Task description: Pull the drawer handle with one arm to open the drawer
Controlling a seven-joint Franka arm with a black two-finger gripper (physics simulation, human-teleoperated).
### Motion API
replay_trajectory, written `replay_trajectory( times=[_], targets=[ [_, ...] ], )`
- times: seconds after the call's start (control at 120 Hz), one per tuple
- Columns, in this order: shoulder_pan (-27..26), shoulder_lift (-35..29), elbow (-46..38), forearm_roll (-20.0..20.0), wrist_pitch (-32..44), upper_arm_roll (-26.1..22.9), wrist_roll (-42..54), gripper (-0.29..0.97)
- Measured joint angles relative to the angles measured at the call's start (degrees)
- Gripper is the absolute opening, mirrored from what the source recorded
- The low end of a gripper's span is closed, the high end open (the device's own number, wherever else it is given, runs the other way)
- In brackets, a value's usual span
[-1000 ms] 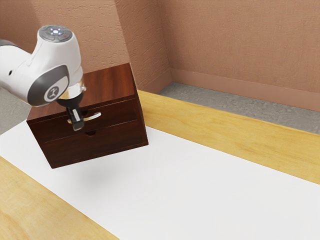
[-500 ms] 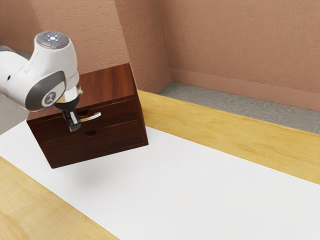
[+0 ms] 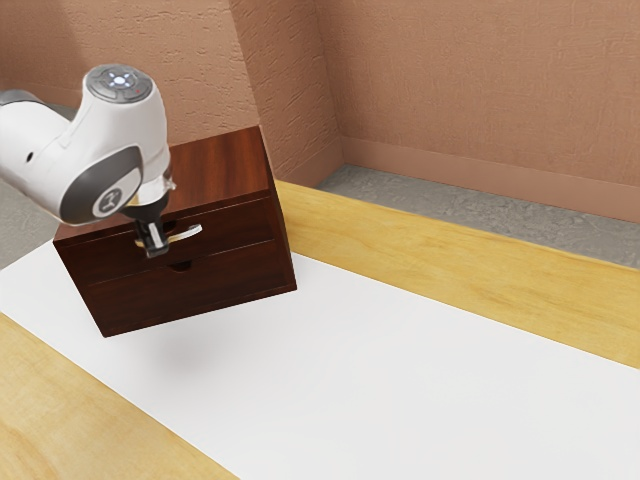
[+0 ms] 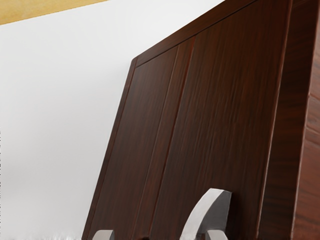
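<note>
Handle [image 3: 184, 233] | long axis horizontal across drawer [image 3: 232, 227] front; gripper [image 3: 153, 248] at it

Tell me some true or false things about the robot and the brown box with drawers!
1. The cabinet is dark brown wood. True.
2. The gripper is at the upper drawer's silver handle. True.
3. The cabinet stands on the floor. False: it stands on a white mat on the table.
4. The upper drawer is pulled far out. False: its front lines up with the lower drawer.
</note>
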Motion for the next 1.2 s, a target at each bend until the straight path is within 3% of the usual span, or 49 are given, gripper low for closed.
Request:
replay_trajectory(
  times=[1.2],
  targets=[
    [0.5,1.65,-1.21,0.23,4.49,-0.32,3.13,0.14]
  ],
)
